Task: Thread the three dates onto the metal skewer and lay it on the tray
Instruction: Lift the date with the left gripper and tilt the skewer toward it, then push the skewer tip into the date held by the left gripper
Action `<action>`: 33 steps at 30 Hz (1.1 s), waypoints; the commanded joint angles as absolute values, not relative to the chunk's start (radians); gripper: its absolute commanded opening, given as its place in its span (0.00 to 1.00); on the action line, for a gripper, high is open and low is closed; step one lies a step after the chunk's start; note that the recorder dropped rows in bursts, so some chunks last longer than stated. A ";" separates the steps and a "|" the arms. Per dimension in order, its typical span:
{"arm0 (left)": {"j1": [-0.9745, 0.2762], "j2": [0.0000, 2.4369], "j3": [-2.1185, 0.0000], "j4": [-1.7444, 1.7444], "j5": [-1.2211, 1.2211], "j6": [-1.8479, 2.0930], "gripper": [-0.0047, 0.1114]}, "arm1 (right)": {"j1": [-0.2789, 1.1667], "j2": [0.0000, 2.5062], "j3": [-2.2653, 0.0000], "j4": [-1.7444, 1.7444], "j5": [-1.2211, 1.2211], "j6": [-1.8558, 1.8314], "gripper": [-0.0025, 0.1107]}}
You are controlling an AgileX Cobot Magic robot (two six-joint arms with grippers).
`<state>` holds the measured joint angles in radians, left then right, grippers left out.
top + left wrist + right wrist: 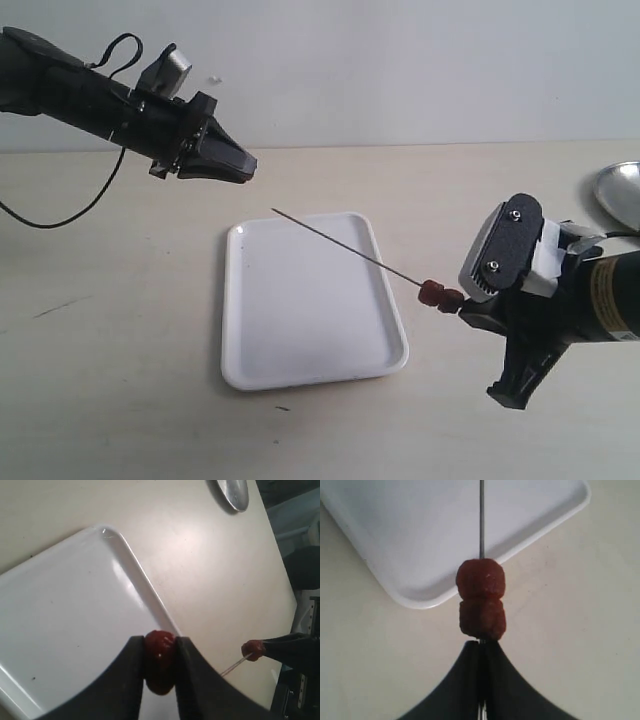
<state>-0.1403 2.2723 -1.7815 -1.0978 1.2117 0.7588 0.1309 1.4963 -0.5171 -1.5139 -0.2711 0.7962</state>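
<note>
Dates (481, 579), two wrinkled reddish-brown lumps, sit stacked on the thin grey metal skewer (340, 245), whose end the right tool (481, 642) clamps shut, shaft slanting over the smooth white round-cornered tray (300, 310). The left tool (243, 167) pinches a third date (160, 647) aloft between tapered black fingers (130, 680).

Black tapered left gripper (248, 168), looping cable (40, 226)

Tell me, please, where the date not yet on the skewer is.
The date is gripped in the left claw, raised at the exterior view's upper left, near the tray's far-left corner.
</note>
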 commanded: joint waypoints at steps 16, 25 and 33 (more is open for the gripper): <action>-0.141 2.252 -1.784 -1.114 1.221 0.697 0.22 | -0.073 1.743 -0.646 -1.253 -0.595 0.446 0.02; -0.145 2.245 -1.784 -1.160 1.221 0.692 0.22 | -0.093 1.802 -0.650 -1.249 -0.601 0.404 0.02; -0.197 2.222 -1.784 -1.156 1.221 0.685 0.22 | -0.093 1.814 -0.659 -1.262 -0.650 0.412 0.02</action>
